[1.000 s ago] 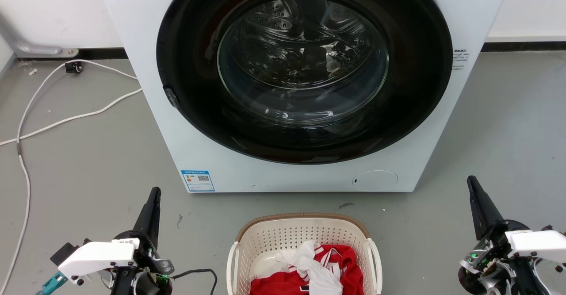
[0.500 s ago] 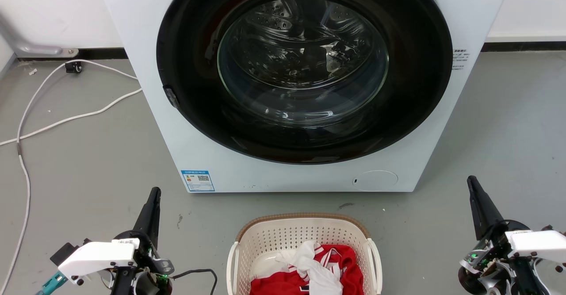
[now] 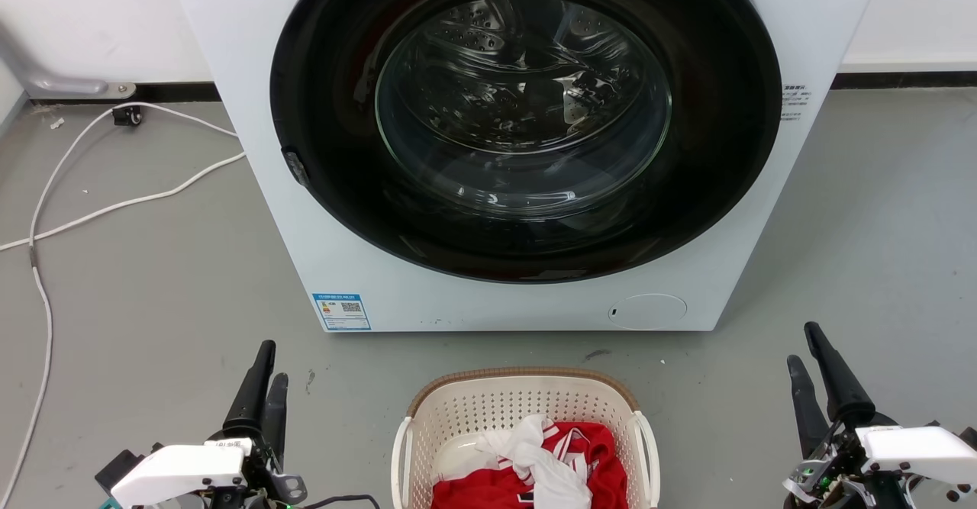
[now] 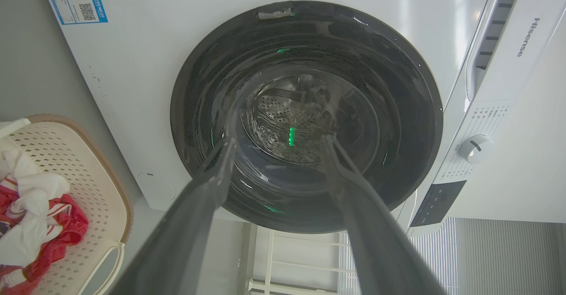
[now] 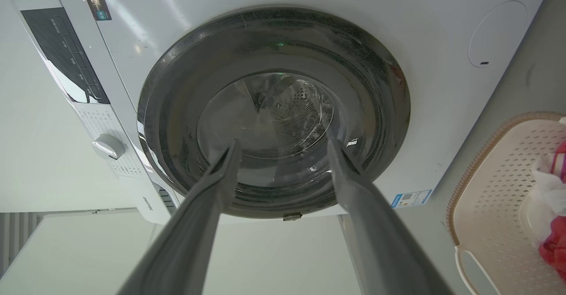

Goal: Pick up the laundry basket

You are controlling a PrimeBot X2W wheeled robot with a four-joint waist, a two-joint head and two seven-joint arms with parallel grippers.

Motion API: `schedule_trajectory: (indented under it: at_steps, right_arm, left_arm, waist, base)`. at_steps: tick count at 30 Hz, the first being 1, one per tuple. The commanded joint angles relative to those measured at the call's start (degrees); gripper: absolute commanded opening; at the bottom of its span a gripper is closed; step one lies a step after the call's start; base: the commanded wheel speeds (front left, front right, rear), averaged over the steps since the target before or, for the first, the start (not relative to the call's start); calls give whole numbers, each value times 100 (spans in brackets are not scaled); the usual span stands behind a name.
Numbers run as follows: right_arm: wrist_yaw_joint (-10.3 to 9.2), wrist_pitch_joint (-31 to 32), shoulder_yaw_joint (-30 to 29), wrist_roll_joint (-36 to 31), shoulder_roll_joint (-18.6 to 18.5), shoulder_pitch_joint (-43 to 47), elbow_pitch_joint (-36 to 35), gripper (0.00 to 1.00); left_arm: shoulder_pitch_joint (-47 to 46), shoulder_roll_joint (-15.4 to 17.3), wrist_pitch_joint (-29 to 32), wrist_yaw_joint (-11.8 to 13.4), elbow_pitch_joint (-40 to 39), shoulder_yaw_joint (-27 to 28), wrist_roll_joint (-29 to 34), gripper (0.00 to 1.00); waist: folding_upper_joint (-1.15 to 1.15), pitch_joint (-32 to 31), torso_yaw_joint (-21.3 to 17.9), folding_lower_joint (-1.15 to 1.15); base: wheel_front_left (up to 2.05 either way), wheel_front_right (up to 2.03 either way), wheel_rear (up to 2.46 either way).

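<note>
The laundry basket is cream with a brown rim and white side handles. It stands on the grey floor at the bottom centre of the head view, holding red and white clothes. My left gripper hovers to its left, open and holding nothing. My right gripper is farther off to its right, also open and holding nothing. Neither touches the basket. In the left wrist view the open left gripper points at the washer door, with the basket at the left edge. The right wrist view has the right gripper open and the basket at the right.
A white front-loading washing machine with a shut round glass door stands just behind the basket. White cables trail over the floor at the left. Bare grey floor lies on both sides of the basket.
Both grippers have opened: each now shows two spread fingers where one dark line showed before. Both arms sit a little lower in the head view. The basket has not moved.
</note>
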Motion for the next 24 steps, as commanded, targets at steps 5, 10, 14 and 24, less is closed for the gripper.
schedule_trajectory:
  at_steps: [5,10,14,24]
  right_arm:
    - [7,-175,97,-147,-15,-51,-226,100]
    - [8,-279,129,-290,-15,-40,-303,100]
    - [8,-377,99,-506,-15,-45,-400,100]
    - [8,-608,-71,-1826,-15,-98,-601,100]
  left_arm:
    - [-40,18,-180,-9,-163,-33,114,100]
    - [-24,19,-284,-9,-188,22,242,100]
    - [-26,20,-382,-9,-231,166,492,100]
    - [-77,22,-613,-10,-327,553,1244,100]
  waist:
    - [0,8,-2,0]
    - [0,14,-2,0]
    - [0,18,-2,0]
    - [0,33,4,0]
  base:
    - [0,0,0]
    - [0,0,0]
    - [0,0,0]
    - [0,0,0]
